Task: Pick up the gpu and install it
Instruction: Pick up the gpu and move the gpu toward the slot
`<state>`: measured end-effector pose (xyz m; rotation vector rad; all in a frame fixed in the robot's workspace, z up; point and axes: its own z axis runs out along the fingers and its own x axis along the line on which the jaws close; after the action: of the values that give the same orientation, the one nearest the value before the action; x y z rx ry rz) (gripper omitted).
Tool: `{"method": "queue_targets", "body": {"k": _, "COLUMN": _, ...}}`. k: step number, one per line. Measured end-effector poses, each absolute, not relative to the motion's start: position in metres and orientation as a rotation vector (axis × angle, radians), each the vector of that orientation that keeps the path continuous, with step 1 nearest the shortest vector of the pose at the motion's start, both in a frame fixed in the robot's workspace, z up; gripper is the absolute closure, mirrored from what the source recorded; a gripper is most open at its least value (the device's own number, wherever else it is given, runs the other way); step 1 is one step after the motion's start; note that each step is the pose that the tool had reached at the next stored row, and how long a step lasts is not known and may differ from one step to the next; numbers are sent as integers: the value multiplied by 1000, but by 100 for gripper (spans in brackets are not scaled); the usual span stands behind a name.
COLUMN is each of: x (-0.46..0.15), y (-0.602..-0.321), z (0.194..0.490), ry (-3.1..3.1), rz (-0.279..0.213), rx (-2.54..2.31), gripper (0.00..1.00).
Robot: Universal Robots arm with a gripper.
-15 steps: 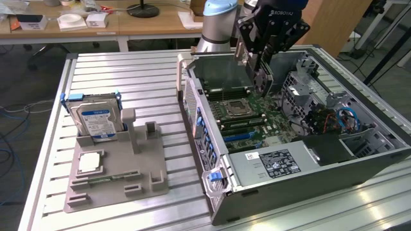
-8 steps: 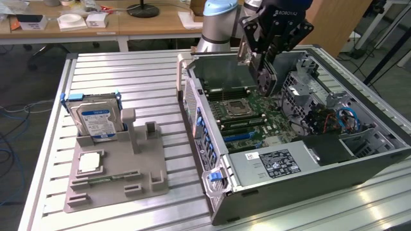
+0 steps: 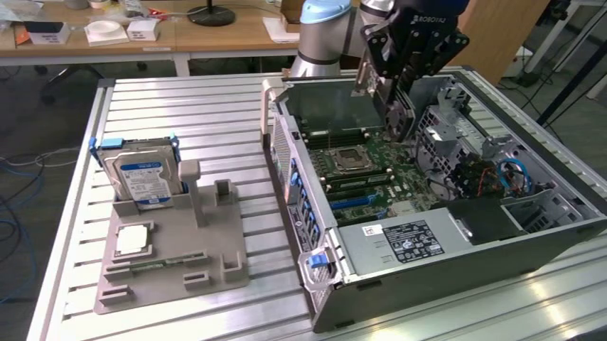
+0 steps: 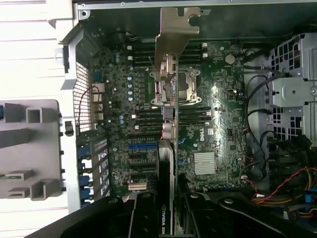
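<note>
Exterior view: my gripper [image 3: 396, 106] clamping gpu [image 3: 402, 122], holding it edge-on above motherboard [image 3: 365, 167] of open computer case [image 3: 446, 245].
Wrist view: my gripper [image 4: 167, 208] pinching gpu [image 4: 167, 148] from both sides. Card hovering lengthwise over motherboard [image 4: 223, 124], apart from it, metal bracket [image 4: 176, 29] at far end.

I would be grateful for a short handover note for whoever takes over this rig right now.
End effector: shut on the graphics card, holding it edge-on.
Graphics card: over the open computer case, above the motherboard; its metal bracket is at the end away from the grip.
Gray holder, on the exterior view's left: carries the hard drive and a chip.
Done: the card is picked up and is over the case.
Left: the card is not yet seated in a slot.
</note>
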<state>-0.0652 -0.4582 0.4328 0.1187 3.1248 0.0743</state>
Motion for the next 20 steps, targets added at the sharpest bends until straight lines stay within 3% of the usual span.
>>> {"method": "queue_targets", "body": {"k": 20, "x": -41, "y": -458, "z": 433, "ry": 3125, "rz": 74, "rx": 119, "gripper": 74}}
